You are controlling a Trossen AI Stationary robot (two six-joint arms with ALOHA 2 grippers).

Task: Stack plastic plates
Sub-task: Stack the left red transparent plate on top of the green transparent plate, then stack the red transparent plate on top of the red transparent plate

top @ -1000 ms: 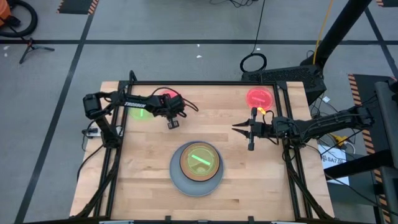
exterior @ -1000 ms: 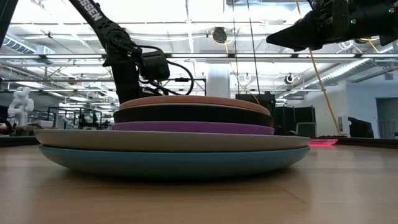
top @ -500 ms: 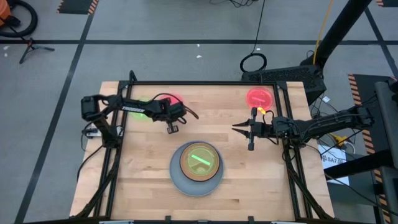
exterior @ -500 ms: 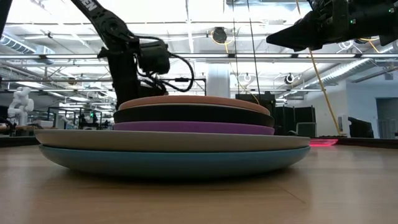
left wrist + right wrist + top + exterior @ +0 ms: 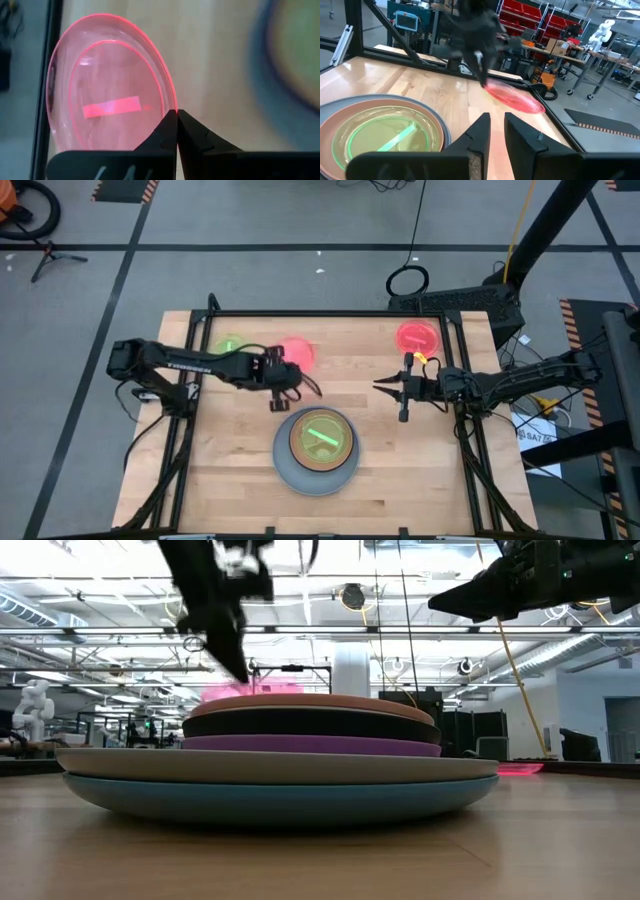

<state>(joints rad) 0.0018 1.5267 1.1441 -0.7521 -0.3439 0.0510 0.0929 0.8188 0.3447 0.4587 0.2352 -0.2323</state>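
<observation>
My left gripper (image 5: 286,372) is shut on a translucent red-pink plate (image 5: 297,352), which it carries above the table just beyond the stack (image 5: 317,446). The stack shows blue (image 5: 280,798), grey (image 5: 270,765), purple (image 5: 310,745), black (image 5: 310,725) and tan-orange (image 5: 310,703) plates, with a neon green plate (image 5: 320,437) on top. A second green plate (image 5: 229,345) lies flat at the far left, partly under the left arm. A second red-pink plate (image 5: 417,337) lies flat at the far right. My right gripper (image 5: 393,393) hovers open to the right of the stack. My left gripper pinches the red-pink plate at its rim (image 5: 172,106) between the two fingertips (image 5: 168,125), which meet on the edge. The fingers slant down from above (image 5: 479,62). The plate (image 5: 514,97) is lifted clear of the table and hangs tilted below them.
A black frame rail (image 5: 330,314) runs along the table's far edge, with side rails left and right. Bare wood (image 5: 230,470) lies to the left and right of the stack and along the near edge. Shelves and benches stand in the room beyond.
My left gripper has risen and moved toward the table's right and near side, closer to the stack, carrying the red-pink plate away from the green plate at the far left. The plate is now lifted clear and tilted. The right arm has kept still.
</observation>
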